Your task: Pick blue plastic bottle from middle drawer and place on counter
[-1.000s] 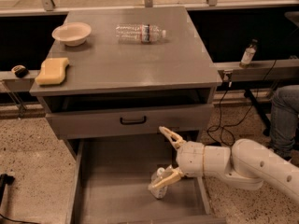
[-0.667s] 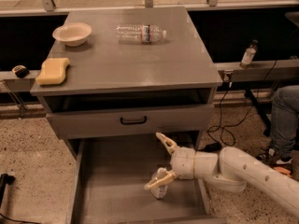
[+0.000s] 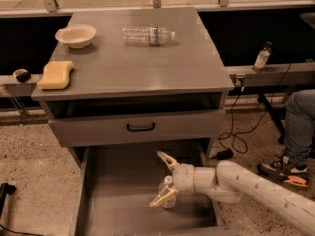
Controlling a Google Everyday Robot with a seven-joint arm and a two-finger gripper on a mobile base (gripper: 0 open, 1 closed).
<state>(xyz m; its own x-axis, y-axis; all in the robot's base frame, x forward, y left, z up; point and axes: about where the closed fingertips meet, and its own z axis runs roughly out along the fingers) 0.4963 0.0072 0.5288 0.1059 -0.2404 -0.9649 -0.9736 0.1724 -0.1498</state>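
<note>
Gripper: the gripper (image 3: 155, 179) is reaching into the open middle drawer (image 3: 118, 191) from the right, low over its floor.
Fingers: the fingers (image 3: 165, 159) are spreading wide apart, one above and one below the water bottle (image 3: 169, 183), not clamping it; the lower finger is crossing in front of it.
Water bottle: it is standing upright on the drawer floor, white cap up, right of centre.
Counter (image 3: 138, 68): it is carrying a second bottle (image 3: 147, 35) lying on its side, a bowl (image 3: 76, 35) and a yellow sponge (image 3: 55, 74).
Upper drawer front (image 3: 98, 129): it is sitting shut above the open drawer.
</note>
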